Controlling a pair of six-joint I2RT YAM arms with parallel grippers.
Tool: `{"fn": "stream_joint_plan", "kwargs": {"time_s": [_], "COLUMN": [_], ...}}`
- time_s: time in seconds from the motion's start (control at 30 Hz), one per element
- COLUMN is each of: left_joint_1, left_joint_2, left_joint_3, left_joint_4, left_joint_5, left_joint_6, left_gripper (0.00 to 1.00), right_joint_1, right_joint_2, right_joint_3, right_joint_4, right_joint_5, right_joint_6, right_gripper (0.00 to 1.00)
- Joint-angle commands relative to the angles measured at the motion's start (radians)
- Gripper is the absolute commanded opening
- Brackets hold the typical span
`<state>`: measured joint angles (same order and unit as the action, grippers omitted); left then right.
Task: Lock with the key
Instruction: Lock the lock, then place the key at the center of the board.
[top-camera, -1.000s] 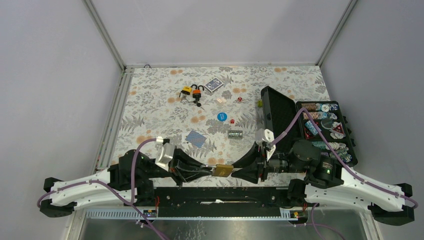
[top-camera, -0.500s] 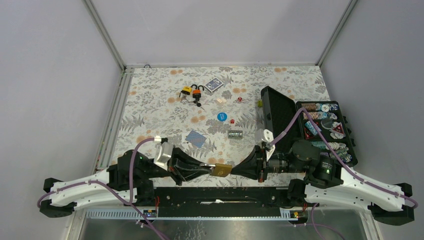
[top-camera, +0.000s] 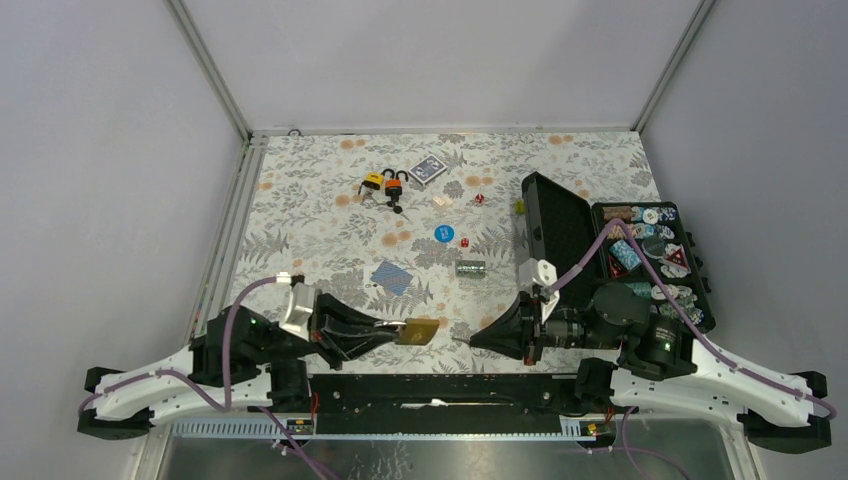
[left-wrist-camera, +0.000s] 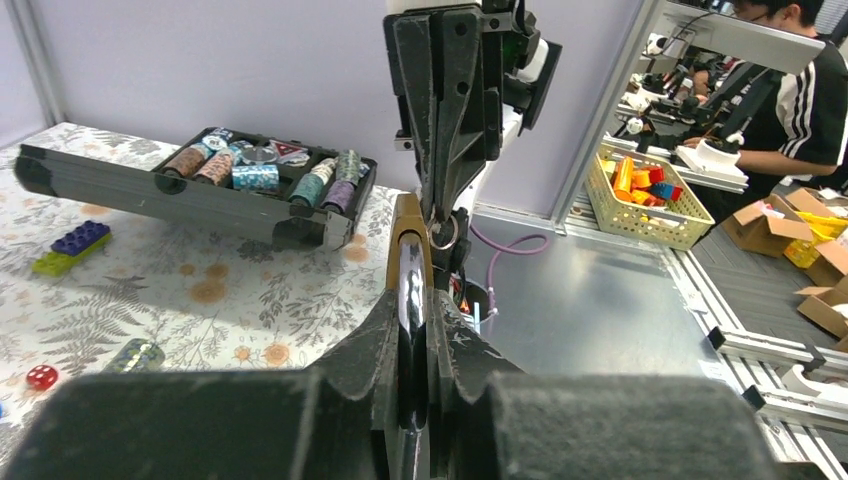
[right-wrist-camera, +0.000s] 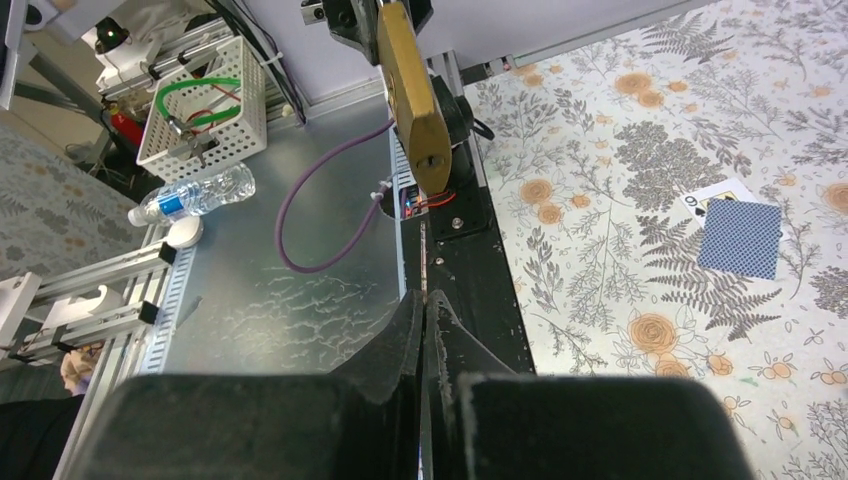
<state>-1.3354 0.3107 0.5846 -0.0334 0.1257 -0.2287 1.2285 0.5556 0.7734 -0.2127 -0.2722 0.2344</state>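
Note:
My left gripper (top-camera: 392, 333) is shut on the steel shackle of a brass padlock (top-camera: 420, 331) and holds it sideways above the table's near edge. In the left wrist view the padlock (left-wrist-camera: 409, 240) sticks out edge-on from the left gripper (left-wrist-camera: 412, 305). My right gripper (top-camera: 478, 340) faces it from the right, shut on a thin key (right-wrist-camera: 424, 262) whose blade sticks out from the fingers (right-wrist-camera: 408, 322). In the right wrist view the padlock (right-wrist-camera: 413, 95) hangs ahead of the key tip, keyhole end towards me, with a gap between them.
An open black poker chip case (top-camera: 560, 235) stands at the right. A yellow and an orange tool with black hooks, a blue card deck (top-camera: 428, 168), a blue card (top-camera: 392, 277), a blue chip (top-camera: 443, 233) and a small roll of poker chips lie on the floral table.
My left arm has pulled back to the left with the padlock. The right gripper has backed off slightly right, so the key and padlock, close together before, are now apart.

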Motion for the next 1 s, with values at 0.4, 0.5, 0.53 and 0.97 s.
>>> {"fn": "stream_joint_plan", "kwargs": {"time_s": [0.4, 0.5, 0.53, 0.97], "left_joint_1": [0.002, 0.091, 0.160, 0.719], "left_joint_2": [0.139, 0.267, 0.292, 0.255], "left_joint_3": [0.054, 0.064, 0.054, -0.150], "left_joint_4": [-0.285, -0.409, -0.421, -0.281], "left_joint_5": [-0.829, -0.815, -0.752, -0.382], "left_joint_6": [-0.247, -0.332, -0.355, -0.509], "left_gripper": [0.00, 0.00, 0.00, 0.00], "right_joint_1": [-0.004, -0.011, -0.013, -0.032], "right_joint_2": [0.336, 0.435, 0.465, 0.651], "right_joint_3": [0.016, -0.035, -0.050, -0.305], "right_joint_4": [-0.139, -0.081, -0.058, 0.445], "right_joint_5": [0.582, 0.549, 0.532, 0.360], "right_joint_6": [0.124, 0.162, 0.179, 0.414], "right_gripper": [0.00, 0.00, 0.00, 0.00]}}
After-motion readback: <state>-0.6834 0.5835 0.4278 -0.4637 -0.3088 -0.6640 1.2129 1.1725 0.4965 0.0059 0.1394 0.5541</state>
